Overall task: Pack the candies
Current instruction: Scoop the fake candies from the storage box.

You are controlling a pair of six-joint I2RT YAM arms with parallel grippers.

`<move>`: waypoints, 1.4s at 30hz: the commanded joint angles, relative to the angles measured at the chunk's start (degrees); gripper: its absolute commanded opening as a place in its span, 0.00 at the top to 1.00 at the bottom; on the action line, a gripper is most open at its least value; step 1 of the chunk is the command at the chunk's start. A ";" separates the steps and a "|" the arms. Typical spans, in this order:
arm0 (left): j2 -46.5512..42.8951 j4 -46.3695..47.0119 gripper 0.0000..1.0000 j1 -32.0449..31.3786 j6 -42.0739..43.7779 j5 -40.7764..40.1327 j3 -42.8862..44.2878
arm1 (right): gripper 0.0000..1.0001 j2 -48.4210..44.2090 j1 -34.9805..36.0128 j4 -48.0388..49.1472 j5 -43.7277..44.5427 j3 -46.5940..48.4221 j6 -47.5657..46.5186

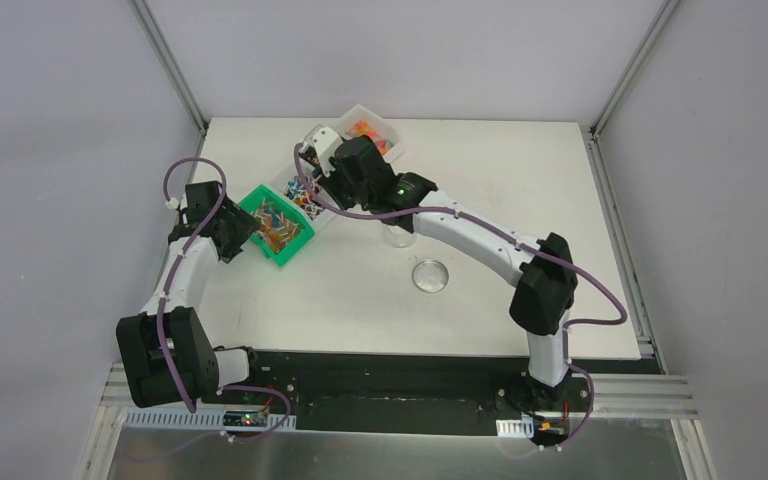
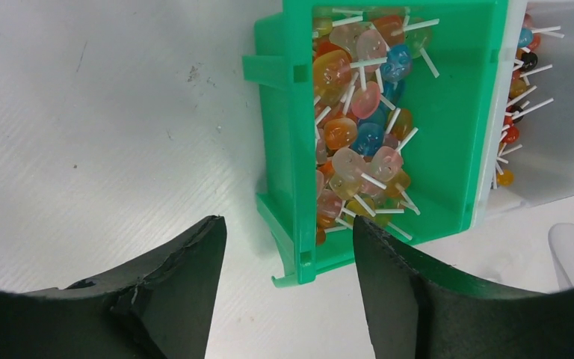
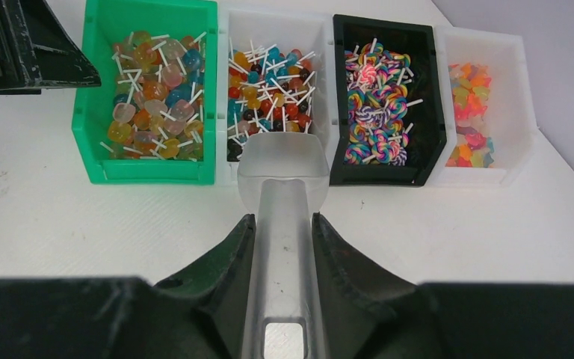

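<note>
The candies are tiny bright sweets on white sticks, lying in a row of small bins. Peach, orange and blue ones (image 2: pixel 359 134) fill the green bin (image 2: pixel 295 134). Small red, orange, blue and brown ones (image 3: pixel 269 82) fill the white bin (image 3: pixel 275 19) beside it. My left gripper (image 2: pixel 290 232) is open and empty, its jaws on either side of the green bin's near corner. My right gripper (image 3: pixel 284 221) is shut on the handle of a translucent scoop (image 3: pixel 282 172), whose empty bowl sits at the white bin's front edge.
A black bin (image 3: pixel 437 112) holds swirled lollipops. A second white bin (image 3: pixel 519 97) holds orange and pink gummies. A clear round jar (image 1: pixel 400 235) and its lid (image 1: pixel 430 276) stand on the table below the right arm. The left arm's wrist (image 3: pixel 15 45) shows beside the green bin.
</note>
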 commanded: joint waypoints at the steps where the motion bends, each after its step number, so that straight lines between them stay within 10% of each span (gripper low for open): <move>1: 0.30 2.28 0.37 0.66 -0.22 2.96 -0.59 | 1.00 2.80 0.80 0.32 2.30 6.17 -3.31; 24: 2.28 2.88 0.60 0.80 -0.10 5.90 -1.26 | 1.00 19.73 1.57 -2.83 3.98 18.22 -5.55; 42: 3.60 4.00 0.73 0.80 1.40 9.39 -1.08 | 1.00 20.01 2.10 6.16 5.03 9.87 -1.17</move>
